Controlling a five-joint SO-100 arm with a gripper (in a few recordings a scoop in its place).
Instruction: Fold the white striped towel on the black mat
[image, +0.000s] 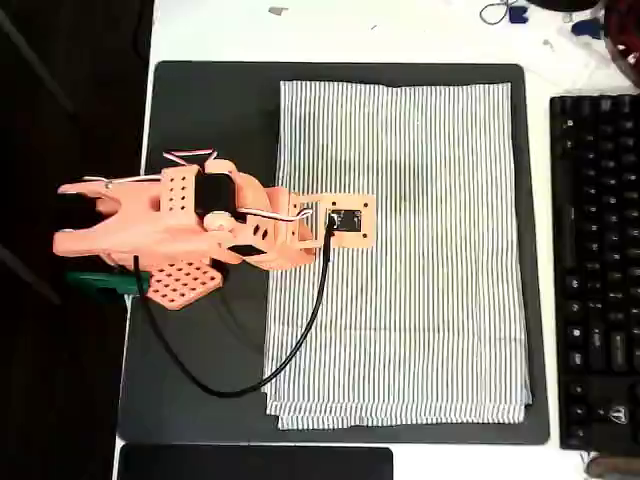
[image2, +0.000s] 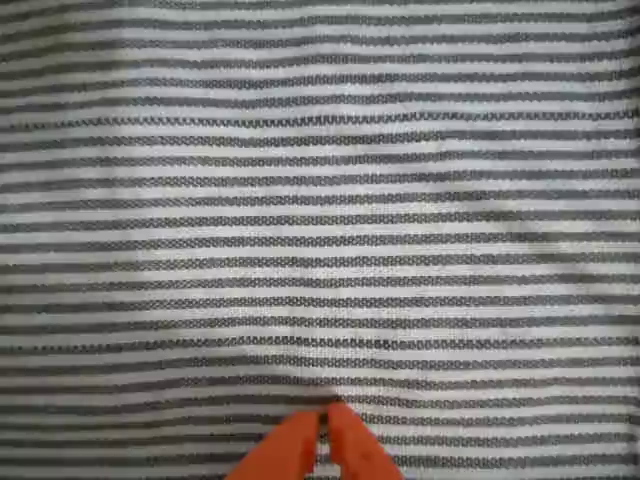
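The white striped towel lies spread flat on the black mat, covering the mat's middle and right. Its lower left corner shows more than one layer of edge. My orange arm reaches in from the left, and its wrist camera plate sits above the towel's left part. In the wrist view the towel is very close, stripes running across. My gripper is at the bottom edge, its two orange fingertips pressed together and shut right at the cloth surface. Whether any cloth is pinched between them cannot be made out.
A black keyboard lies right of the mat. A glossy black slab sits below the mat's front edge. A black cable loops from the arm across the mat's lower left. The white table holds small items at the back.
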